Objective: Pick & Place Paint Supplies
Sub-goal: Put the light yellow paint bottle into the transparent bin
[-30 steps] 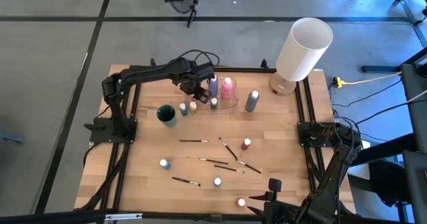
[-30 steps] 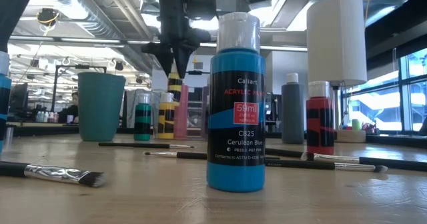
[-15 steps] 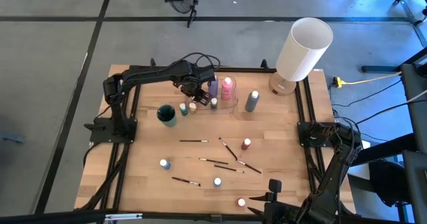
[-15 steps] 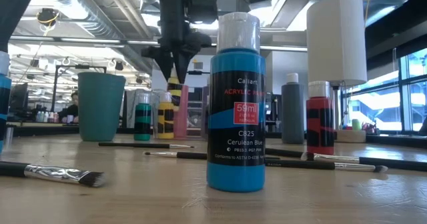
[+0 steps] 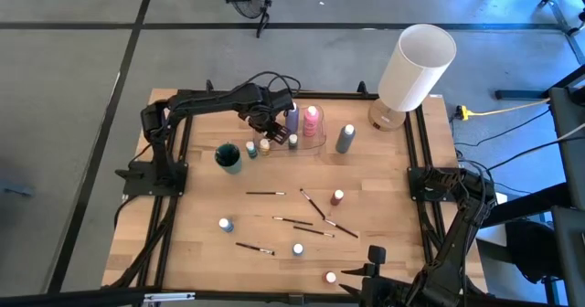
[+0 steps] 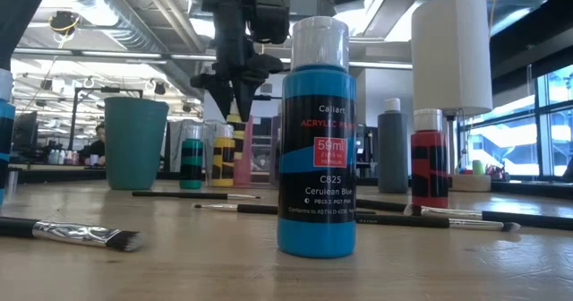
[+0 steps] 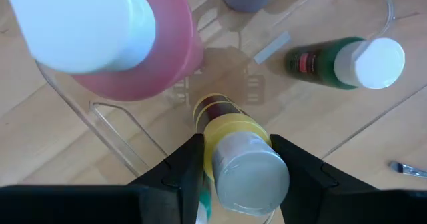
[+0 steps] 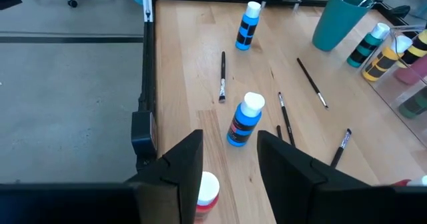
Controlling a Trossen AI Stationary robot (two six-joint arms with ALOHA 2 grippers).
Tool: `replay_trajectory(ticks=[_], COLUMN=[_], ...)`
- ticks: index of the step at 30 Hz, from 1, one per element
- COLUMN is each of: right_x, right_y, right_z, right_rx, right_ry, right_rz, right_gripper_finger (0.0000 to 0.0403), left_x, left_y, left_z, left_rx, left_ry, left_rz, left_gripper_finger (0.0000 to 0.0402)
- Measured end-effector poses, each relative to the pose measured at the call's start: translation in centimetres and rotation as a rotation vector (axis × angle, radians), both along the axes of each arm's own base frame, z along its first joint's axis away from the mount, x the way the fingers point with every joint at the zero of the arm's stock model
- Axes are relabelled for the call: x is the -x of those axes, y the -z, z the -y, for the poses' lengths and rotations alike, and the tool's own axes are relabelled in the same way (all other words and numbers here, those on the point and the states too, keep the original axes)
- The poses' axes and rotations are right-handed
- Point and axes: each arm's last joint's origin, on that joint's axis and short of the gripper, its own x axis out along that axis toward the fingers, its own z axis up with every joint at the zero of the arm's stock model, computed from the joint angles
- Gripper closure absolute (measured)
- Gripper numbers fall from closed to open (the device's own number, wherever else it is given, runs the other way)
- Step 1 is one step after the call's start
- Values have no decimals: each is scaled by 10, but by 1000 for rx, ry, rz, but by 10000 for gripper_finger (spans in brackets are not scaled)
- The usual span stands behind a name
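Note:
My left gripper hangs at the table's far middle, shut on a small yellow bottle with dark stripes and a pale cap. It is over the clear tray, which holds a pink bottle and a purple one. A green bottle stands inside the tray. Blue bottles, red bottles and thin brushes are spread over the middle of the table. My right gripper waits open at the near right, above a red bottle and short of a blue bottle. My left gripper pinches the yellow bottle between its two fingers at its upper part, just under the cap. The fingers come from above, pointing down. The bottle hangs below them, cap up, over the tray. Whether its bottom touches the tray, I cannot tell.
A big white lamp stands at the far right corner. A teal cup and a grey bottle flank the tray. Two more small bottles stand between cup and tray. Bare wood lies along the left edge.
My left gripper has sunk a little toward the clear tray, still pointing down, and the yellow bottle has gone down with it. The right arm has kept still.

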Motion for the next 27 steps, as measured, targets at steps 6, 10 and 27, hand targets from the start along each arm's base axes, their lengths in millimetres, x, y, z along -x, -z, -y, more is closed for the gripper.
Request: replay_trajectory(ticks=[6, 10, 27], right_x=[0, 2, 1], right_y=[0, 0, 17], right_z=[0, -2, -11], right_rx=[-8, -10, 35], right_ry=[4, -2, -21], right_rz=[1, 1, -15], right_gripper_finger=[259, 259, 259], left_x=[0, 1, 2], left_y=[0, 0, 0], left_z=[-1, 0, -4], left_rx=[-28, -27, -36], left_ry=[-5, 4, 29], left_rz=[-13, -22, -20], left_gripper_finger=[259, 259, 259])
